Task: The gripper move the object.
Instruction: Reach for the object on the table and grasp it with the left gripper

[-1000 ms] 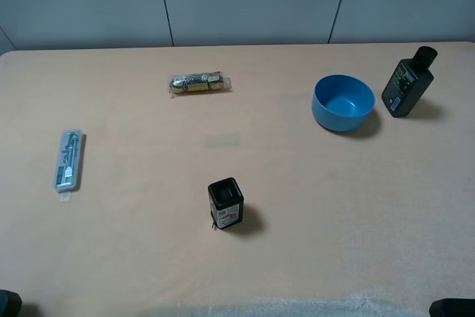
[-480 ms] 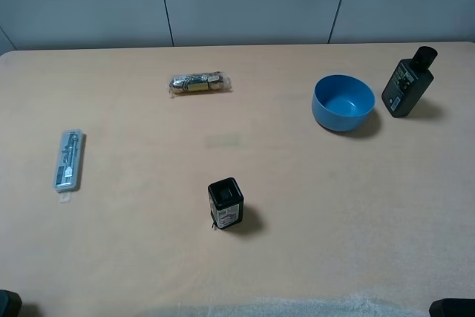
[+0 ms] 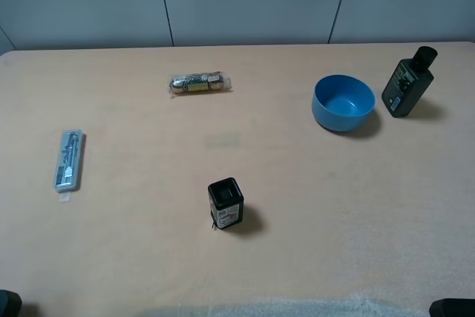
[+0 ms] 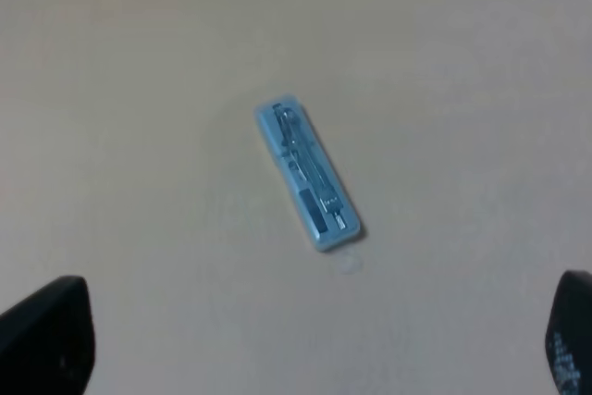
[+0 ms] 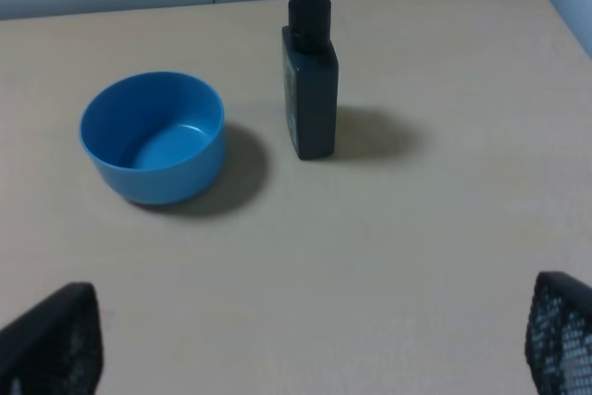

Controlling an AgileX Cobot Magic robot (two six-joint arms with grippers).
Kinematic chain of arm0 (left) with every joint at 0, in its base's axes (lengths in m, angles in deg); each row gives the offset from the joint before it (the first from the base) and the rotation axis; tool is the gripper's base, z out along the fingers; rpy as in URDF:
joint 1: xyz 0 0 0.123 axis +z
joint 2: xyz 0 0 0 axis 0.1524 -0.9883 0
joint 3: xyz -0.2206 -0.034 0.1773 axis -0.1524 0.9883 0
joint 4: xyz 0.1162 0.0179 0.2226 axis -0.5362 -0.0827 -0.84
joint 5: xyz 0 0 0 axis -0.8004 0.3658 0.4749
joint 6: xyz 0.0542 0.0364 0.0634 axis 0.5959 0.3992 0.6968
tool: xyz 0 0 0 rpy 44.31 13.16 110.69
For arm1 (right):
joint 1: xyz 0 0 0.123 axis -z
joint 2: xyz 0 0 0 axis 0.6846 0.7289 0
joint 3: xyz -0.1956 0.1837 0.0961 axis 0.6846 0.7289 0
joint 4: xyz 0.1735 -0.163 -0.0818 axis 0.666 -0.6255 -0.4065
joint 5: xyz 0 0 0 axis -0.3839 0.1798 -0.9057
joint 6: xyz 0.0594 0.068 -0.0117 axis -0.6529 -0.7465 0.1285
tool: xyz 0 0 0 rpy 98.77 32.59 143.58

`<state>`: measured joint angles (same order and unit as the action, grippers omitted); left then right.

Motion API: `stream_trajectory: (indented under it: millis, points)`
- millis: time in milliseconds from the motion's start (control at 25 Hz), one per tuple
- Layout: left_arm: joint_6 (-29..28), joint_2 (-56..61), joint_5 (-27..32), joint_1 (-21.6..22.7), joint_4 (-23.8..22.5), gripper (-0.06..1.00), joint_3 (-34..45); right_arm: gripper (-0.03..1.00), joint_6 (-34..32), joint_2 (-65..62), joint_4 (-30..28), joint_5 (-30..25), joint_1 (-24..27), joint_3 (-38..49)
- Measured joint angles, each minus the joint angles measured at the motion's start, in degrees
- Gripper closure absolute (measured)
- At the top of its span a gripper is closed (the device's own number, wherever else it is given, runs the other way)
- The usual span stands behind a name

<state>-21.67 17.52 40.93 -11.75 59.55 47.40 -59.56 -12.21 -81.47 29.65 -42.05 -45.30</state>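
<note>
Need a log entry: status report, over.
Left gripper open, empty. Right gripper open, empty. Object upright mid-table, untouched. Nothing close around it.

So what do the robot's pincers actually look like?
Only their tips show. The left pincer has two black, blocky fingers with rounded corners. The right pincer matches: black fingers with a fine dotted grip texture. No cables or arm bodies are visible in these views.
</note>
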Motion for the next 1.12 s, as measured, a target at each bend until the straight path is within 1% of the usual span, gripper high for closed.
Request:
stream_trajectory:
  millis: [200,400,520,880,1120]
  points:
    - [1.5,-8.8,0.0,0.0,1.1,-0.05,-3.2,0.27,0.0,0.0,0.0,0.0,0.0,0.0]
    - [3.7,-16.3,-0.1,-0.1,4.4,-0.05,-5.3,0.27,0.0,0.0,0.0,0.0,0.0,0.0]
    - [4.1,-19.3,-0.5,-1.0,5.6,-0.05,-5.8,0.27,0.0,0.0,0.0,0.0,0.0,0.0]
    - [4.3,-28.1,-1.6,-8.7,4.8,-0.05,-9.8,0.27,0.0,0.0,0.0,0.0,0.0,0.0]
    - [4.3,-36.3,-2.8,-15.3,4.6,-0.05,-12.1,0.27,0.0,0.0,0.0,0.0,0.0,0.0]
